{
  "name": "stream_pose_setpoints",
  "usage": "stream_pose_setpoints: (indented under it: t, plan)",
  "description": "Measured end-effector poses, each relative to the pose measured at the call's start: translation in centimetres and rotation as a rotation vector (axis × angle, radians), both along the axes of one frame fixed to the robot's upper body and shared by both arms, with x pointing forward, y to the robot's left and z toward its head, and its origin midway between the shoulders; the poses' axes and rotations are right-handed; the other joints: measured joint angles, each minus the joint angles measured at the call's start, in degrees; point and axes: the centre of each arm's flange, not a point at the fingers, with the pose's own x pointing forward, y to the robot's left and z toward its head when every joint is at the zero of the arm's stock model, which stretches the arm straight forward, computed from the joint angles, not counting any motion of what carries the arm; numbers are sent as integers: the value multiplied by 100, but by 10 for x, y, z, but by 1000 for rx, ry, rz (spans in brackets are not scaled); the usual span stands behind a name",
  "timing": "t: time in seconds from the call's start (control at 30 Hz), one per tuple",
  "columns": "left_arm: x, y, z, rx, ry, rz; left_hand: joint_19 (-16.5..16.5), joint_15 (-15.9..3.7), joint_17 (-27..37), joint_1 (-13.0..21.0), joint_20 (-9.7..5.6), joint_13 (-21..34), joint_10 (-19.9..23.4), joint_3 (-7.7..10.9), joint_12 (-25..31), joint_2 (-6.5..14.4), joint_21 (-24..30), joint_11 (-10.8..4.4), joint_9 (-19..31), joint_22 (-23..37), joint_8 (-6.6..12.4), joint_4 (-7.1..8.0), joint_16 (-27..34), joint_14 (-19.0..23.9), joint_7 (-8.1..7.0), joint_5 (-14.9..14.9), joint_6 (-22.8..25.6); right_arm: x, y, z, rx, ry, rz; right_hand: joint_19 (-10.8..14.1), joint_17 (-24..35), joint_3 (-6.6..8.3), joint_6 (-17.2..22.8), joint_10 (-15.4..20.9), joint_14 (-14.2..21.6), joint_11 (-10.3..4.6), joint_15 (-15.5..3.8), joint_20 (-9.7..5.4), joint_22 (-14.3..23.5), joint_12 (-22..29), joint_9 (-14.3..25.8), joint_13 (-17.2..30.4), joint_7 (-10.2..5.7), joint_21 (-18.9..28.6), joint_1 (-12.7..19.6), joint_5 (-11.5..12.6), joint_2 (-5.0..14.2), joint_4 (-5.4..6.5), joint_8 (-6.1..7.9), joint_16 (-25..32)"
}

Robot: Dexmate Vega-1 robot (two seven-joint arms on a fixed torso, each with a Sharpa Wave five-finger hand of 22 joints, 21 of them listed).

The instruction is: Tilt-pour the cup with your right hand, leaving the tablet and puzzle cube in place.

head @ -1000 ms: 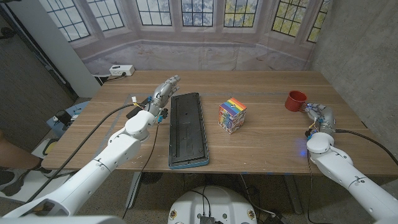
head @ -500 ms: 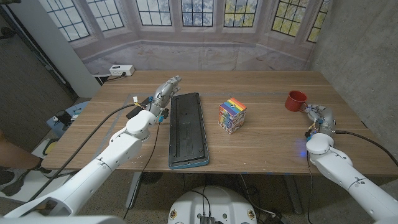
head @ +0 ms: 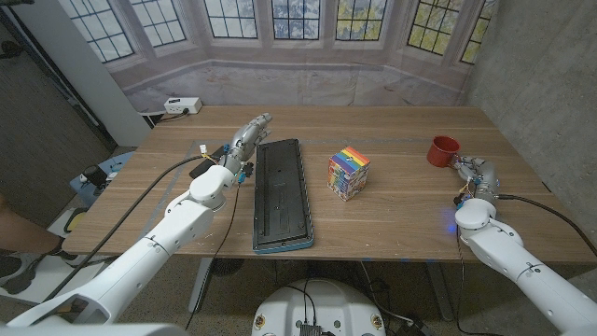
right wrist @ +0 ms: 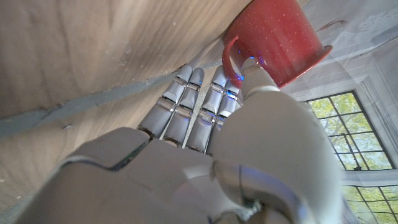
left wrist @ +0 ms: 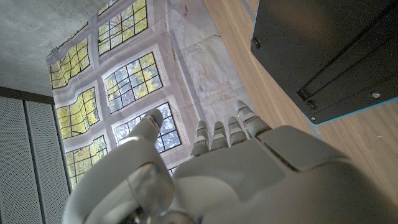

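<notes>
A red cup (head: 444,149) stands upright on the table's far right; in the right wrist view the red cup (right wrist: 277,39) shows a handle facing my fingers. My right hand (head: 471,171) reaches toward it with fingers partly closed, the thumb and fingertips (right wrist: 188,73) at the handle, holding nothing. The black tablet (head: 282,193) lies lengthwise at centre left. A rainbow puzzle cube (head: 348,172) stands mid-table. My left hand (head: 244,138) is beside the tablet's far left corner, fingers extended, holding nothing; the tablet's corner (left wrist: 336,56) shows past it.
A white power strip (head: 182,106) lies at the far left corner of the table (head: 392,219). Cables trail off the left edge. A concrete wall stands close on the right.
My right hand has crept forward and slightly left toward the cup's handle. The left hand, tablet and cube have not moved.
</notes>
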Motion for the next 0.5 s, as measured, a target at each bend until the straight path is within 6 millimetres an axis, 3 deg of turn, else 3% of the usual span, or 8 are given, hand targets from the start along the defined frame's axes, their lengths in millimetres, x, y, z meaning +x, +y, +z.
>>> stream_pose_setpoints:
  t: [0.5]
  plan:
    - [3,2,-1,-5,4,-1,32,32,0,28,31,0,40,-16,0,28,0,24,29,0,0,-16,0,31,24,0,39,2,3,1,-5,7,-3,71,53,-63,176,181,132,-28,-33,-32,30,65,-1,11,-33,42,75,-24,31,0,45,82]
